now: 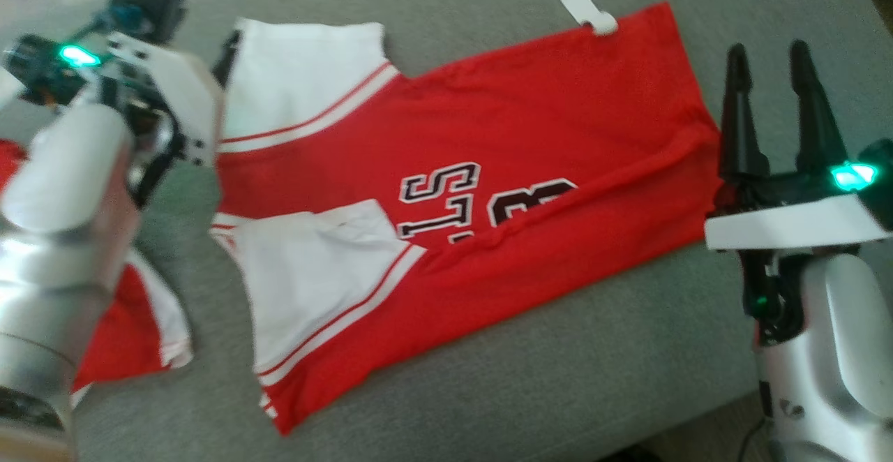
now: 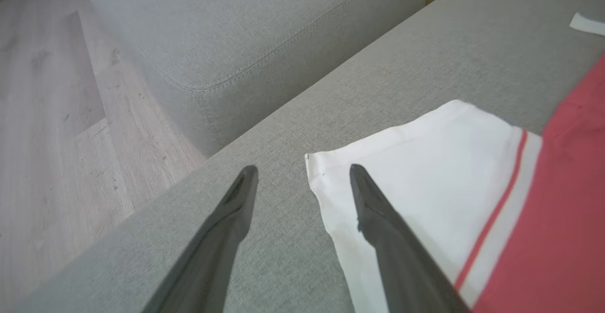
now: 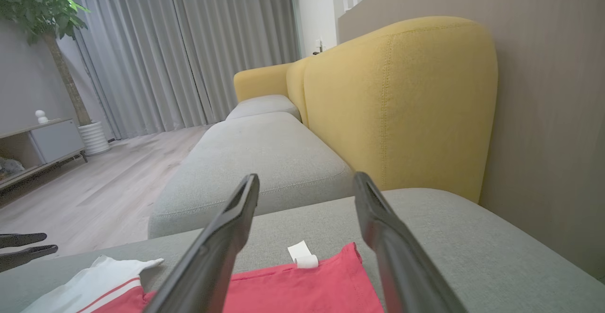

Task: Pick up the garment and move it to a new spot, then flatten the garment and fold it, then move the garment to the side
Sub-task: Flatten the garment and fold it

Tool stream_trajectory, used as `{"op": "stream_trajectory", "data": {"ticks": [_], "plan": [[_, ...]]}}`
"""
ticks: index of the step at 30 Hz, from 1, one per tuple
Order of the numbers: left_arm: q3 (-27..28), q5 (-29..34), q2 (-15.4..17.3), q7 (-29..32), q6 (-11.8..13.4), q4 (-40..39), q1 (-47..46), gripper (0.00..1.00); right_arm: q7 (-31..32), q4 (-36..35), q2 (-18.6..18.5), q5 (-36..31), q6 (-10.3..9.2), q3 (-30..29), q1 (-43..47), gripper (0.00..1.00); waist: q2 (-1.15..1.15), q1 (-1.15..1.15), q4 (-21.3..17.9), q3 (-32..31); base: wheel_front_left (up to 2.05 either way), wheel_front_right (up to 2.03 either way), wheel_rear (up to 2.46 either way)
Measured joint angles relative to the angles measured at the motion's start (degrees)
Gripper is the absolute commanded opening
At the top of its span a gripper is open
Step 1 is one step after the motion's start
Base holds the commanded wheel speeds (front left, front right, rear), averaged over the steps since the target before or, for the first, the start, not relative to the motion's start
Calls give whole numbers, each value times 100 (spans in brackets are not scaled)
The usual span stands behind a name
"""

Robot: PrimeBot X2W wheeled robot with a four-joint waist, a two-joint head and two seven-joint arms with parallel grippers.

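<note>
Stretching left to right across the grey fabric sofa seat [image 1: 558, 364], the red-and-white jersey [image 1: 488, 190] lies between two open hands: left hand [image 2: 302, 171] straddling its far white sleeve [image 2: 425, 185] corner, right hand [image 1: 767, 50] just beside its hem [image 1: 691, 99].

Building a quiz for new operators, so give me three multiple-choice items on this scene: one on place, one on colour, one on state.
1. Where does the jersey lie?
A. on the floor
B. on the grey sofa cushion
C. on a shelf

2. What colour are its sleeves?
A. white
B. black
C. yellow

3. How is the right pincer?
A. shut on the jersey
B. shut, empty
C. open, empty

Key:
1. B, grey fabric surrounds the jersey.
2. A, both sleeves are white with red stripes.
3. C, its jaws stand apart with nothing between.
</note>
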Motion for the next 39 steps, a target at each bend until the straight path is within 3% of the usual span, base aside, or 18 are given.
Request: {"op": "stream_trajectory", "data": {"ticks": [11,22,23,24,31,39], "plan": [[-254,-474,275,394,-45,956,-527,100,-94,-19,80,66,0,343,-192,100,0,0,-626,576,0,0,0],[-500,-1206,261,523,-44,984,-709,100,-148,110,116,101,0,315,-193,100,0,-1,-707,709,0,0,0],[-561,-1350,254,613,-44,912,-704,30,-148,124,118,98,0,300,-193,100,0,-1,-698,704,0,0,0],[-653,-1480,253,682,-44,808,-697,0,-147,144,120,93,0,278,-193,100,0,-1,-685,697,0,0,0],[-1055,-1870,244,363,-45,481,-518,0,-2,243,58,-168,0,163,-283,100,0,-1,-498,526,0,0,0],[-1249,-1907,-131,-943,-45,123,-476,0,711,367,-769,-300,0,127,-564,100,0,-2,23,173,0,0,0]]}}
